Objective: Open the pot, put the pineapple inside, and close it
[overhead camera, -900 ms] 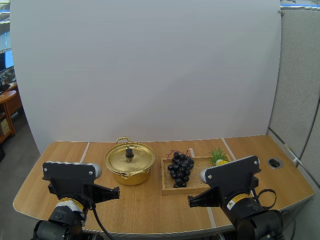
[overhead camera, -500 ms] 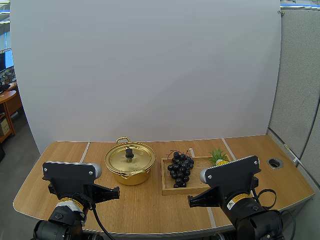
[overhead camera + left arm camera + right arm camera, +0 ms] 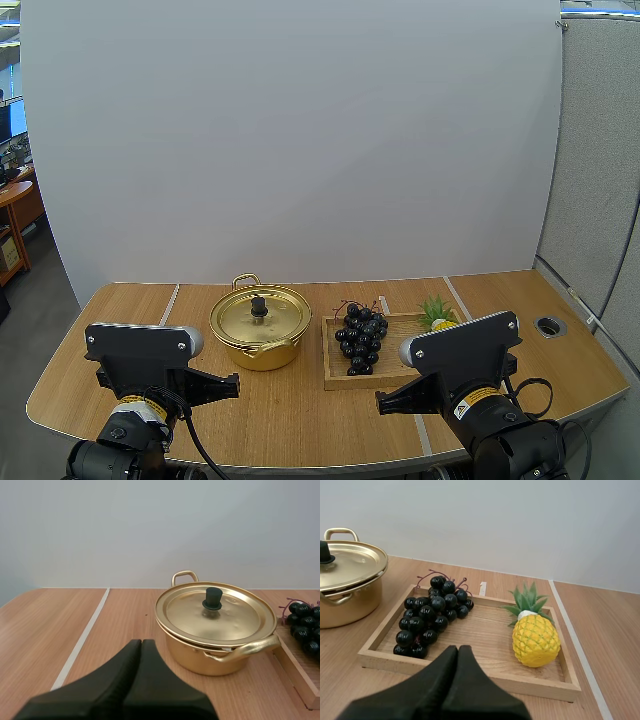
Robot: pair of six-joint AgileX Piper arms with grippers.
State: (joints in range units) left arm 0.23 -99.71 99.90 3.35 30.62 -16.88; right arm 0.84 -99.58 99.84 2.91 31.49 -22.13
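A gold pot (image 3: 259, 340) with its lid (image 3: 260, 315) on and a black knob (image 3: 259, 304) stands left of centre on the table. In the left wrist view the pot (image 3: 215, 640) lies ahead of my left gripper (image 3: 141, 642), whose fingers lie together, shut on nothing. A small yellow pineapple (image 3: 535, 639) with green leaves rests upright in the wooden tray (image 3: 470, 672), beside a bunch of dark grapes (image 3: 432, 615). My right gripper (image 3: 458, 648) is shut and empty, short of the tray's near rim. From above, the pineapple (image 3: 438, 314) peeks past my right arm.
The tray (image 3: 340, 383) sits just right of the pot, with the grapes (image 3: 362, 337) in its left half. A round grommet hole (image 3: 550, 325) is in the table at far right. Pale tape lines (image 3: 82, 640) run across the wood.
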